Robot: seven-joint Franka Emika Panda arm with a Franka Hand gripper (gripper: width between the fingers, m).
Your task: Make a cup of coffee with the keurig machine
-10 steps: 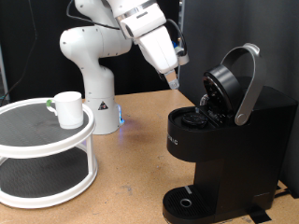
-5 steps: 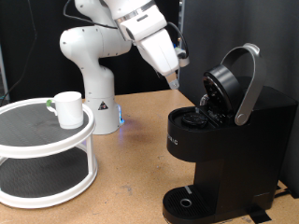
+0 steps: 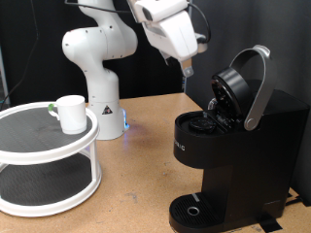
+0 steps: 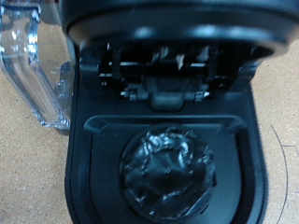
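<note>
The gripper (image 3: 186, 69) hangs in the air above the keurig (image 3: 228, 146), near the exterior view's top, its fingers pointing down toward the open brew head. It holds nothing. The fingertips look close together, but the picture is too small to say whether they are apart or together, and the wrist view shows no fingers at all.

There is one keurig, standing on the wooden table (image 3: 141, 184) at the exterior view's right. Its lid (image 3: 231, 89) is tilted up and back, with the silver handle (image 3: 259, 85) arched over it. In the wrist view the open chamber (image 4: 166, 159) faces the camera, and one dark pod (image 4: 168, 175) with crinkled foil sits in the round holder. A clear plastic part (image 4: 33, 65) shows at the machine's side. The round drip tray (image 3: 197, 210) at the base carries nothing.

There is one cup (image 3: 70, 113), white, standing upright on the top level of a white two-tier round shelf (image 3: 44, 165) at the exterior view's left, well apart from the keurig. On the cup's handle is a small green mark (image 3: 50, 108).

One white arm base (image 3: 97, 73) stands on the table between the shelf and the keurig, toward the back.
</note>
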